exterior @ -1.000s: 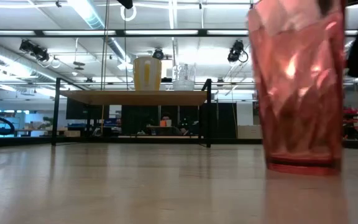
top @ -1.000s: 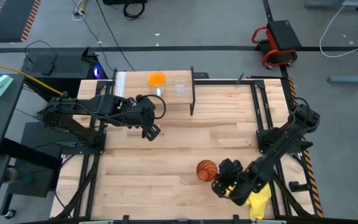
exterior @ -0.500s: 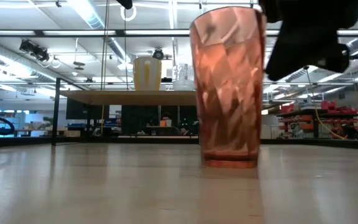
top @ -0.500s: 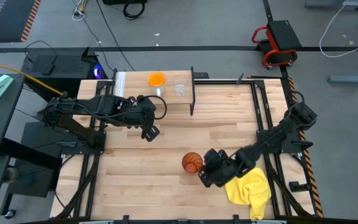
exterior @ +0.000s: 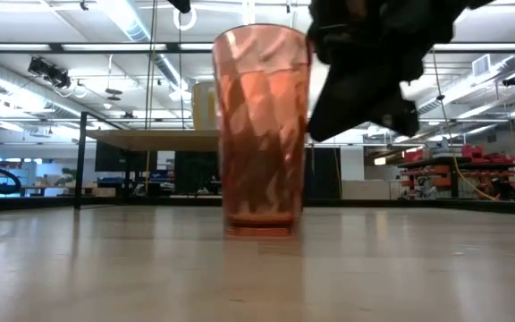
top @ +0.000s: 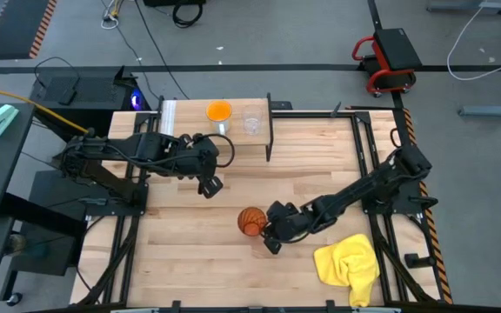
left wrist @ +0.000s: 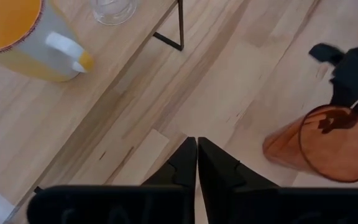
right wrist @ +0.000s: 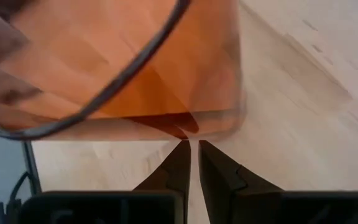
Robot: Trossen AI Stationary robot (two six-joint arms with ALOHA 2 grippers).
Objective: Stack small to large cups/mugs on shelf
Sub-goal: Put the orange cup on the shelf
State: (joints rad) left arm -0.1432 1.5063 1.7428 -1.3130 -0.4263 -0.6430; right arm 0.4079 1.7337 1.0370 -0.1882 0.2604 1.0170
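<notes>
Two cups sit on the shelf (top: 198, 130): orange mug (top: 219, 111), clear glass (top: 251, 122). We see our right tool (top: 266, 233) clenched beside the amber tumbler (top: 250, 221) mid-bench; left tool (top: 211, 185) clenched, empty, near the shelf.

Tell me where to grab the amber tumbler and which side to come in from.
Grip the amber tumbler around its upper wall, below the rim, coming in level from the side facing the yellow cloth, where the right gripper already is. It stands upright on the table, open end up, and flares wider toward the top, so a high side hold is less likely to slip than a low one.
</notes>
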